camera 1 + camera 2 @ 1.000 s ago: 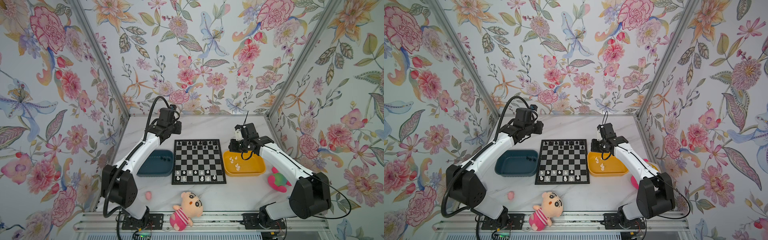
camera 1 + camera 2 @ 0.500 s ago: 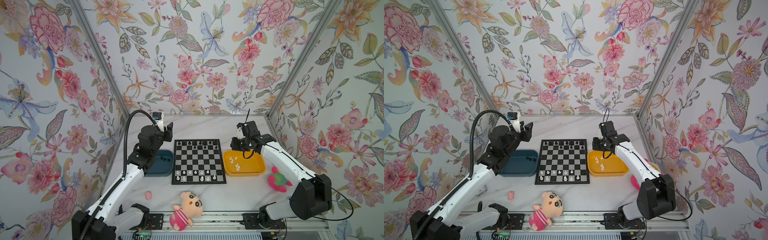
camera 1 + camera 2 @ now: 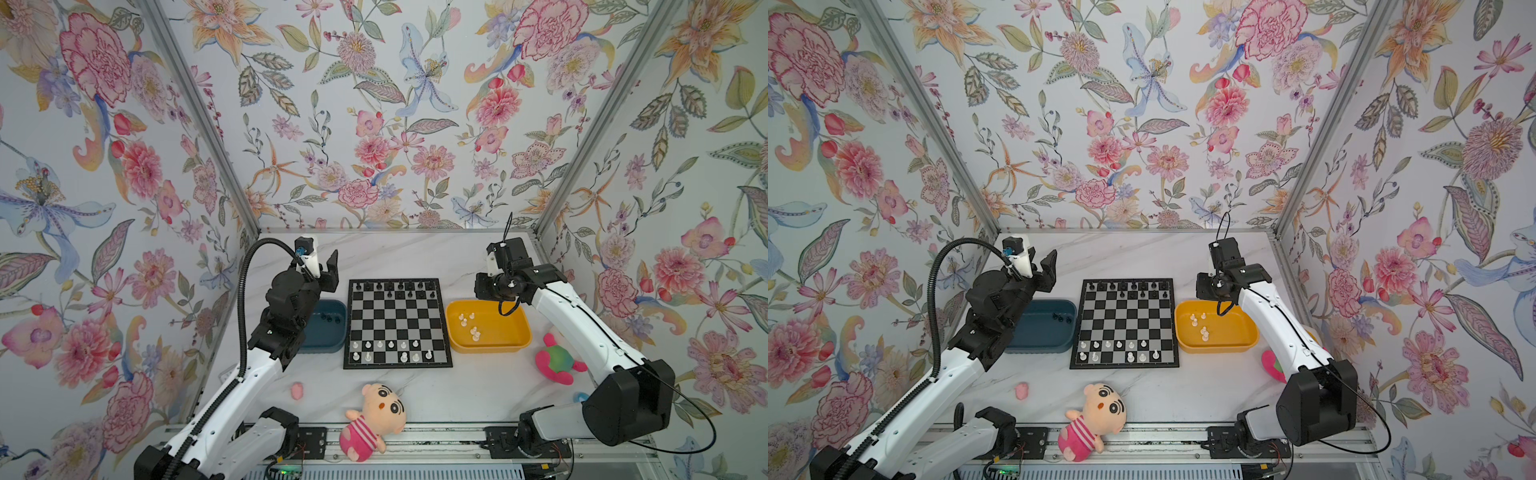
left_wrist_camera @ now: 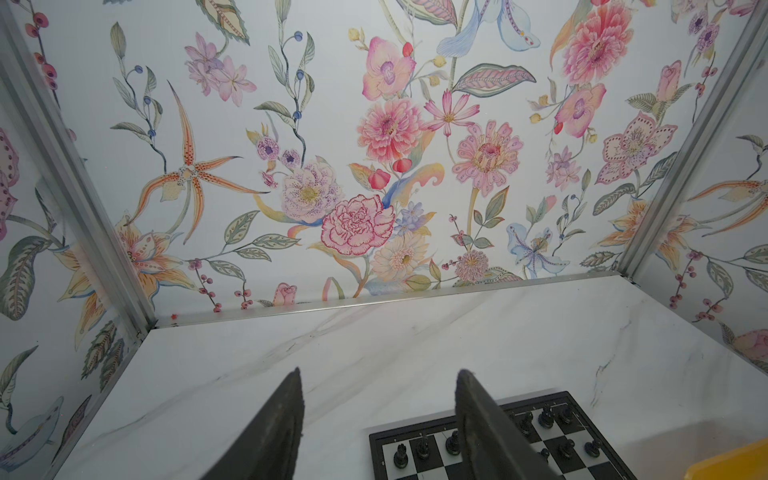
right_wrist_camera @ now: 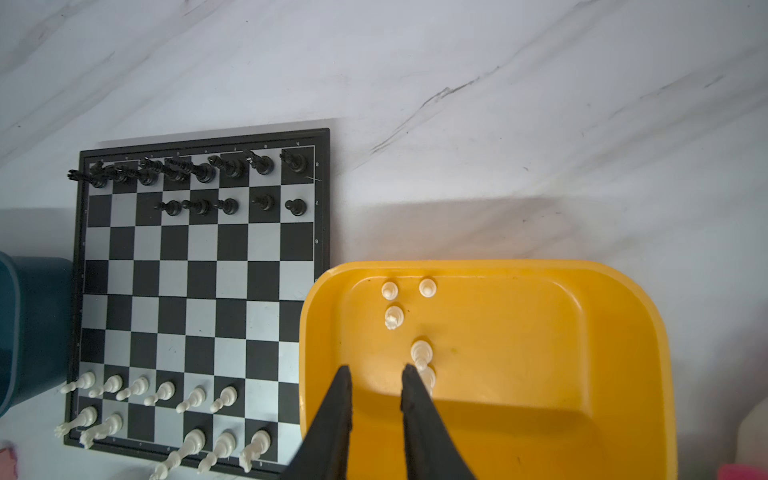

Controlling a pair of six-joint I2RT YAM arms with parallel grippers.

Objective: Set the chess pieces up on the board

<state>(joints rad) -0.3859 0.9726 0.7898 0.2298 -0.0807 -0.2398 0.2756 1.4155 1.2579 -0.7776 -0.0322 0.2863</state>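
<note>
The board (image 3: 397,322) (image 3: 1125,322) (image 5: 199,270) lies mid-table. Black chess pieces (image 3: 395,286) fill its far rows and white ones (image 3: 390,351) stand on its near rows. More white pieces (image 3: 469,326) (image 5: 420,353) stand in the yellow tray (image 3: 490,347), and a few black ones (image 3: 330,319) lie in the blue tray (image 3: 324,345). My left gripper (image 3: 322,266) (image 4: 380,372) hangs open and empty high above the blue tray's far end. My right gripper (image 3: 484,286) (image 5: 376,368) hovers over the yellow tray's board-side edge, its jaws slightly apart with nothing between them.
A plush doll (image 3: 372,417) lies at the table's front edge, with a small pink item (image 3: 296,390) to its left. A pink and green plush toy (image 3: 557,361) sits right of the yellow tray. Flowered walls close in three sides.
My left arm has drawn back from the board's far left corner to above the blue tray, and its jaws have opened. My right gripper's jaws have parted a little over the yellow tray.
</note>
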